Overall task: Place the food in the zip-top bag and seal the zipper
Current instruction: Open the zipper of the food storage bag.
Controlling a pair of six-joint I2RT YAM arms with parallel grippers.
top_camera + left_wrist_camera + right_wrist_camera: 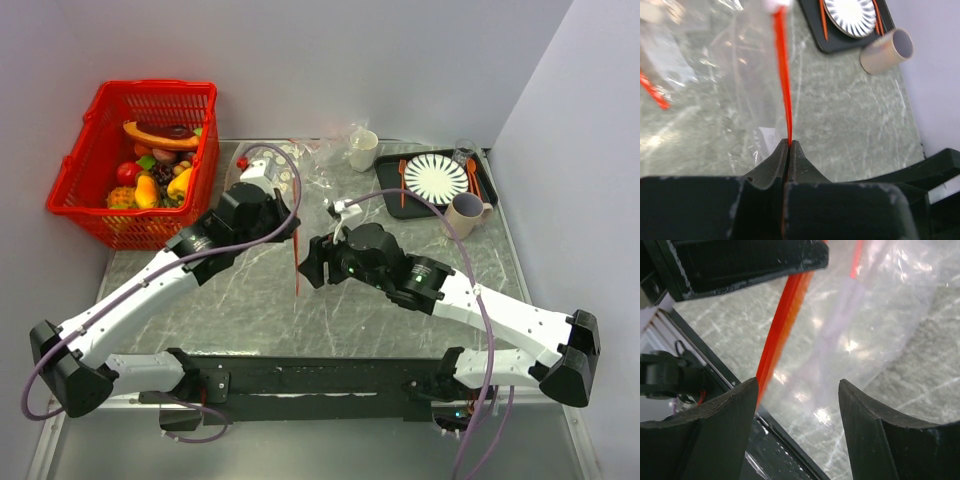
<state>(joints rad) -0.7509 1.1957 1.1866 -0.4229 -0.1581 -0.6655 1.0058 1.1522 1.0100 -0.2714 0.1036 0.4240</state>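
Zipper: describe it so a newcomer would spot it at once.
Start at the middle of the table. The zipper is the thin orange-red strip on the clear bag there. It is the only such strip pinched in the left gripper.

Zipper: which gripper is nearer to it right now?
Left. The left gripper is shut on the zipper, with the strip running up from its tips. The right gripper is open, and the strip passes beside one finger, not clamped.
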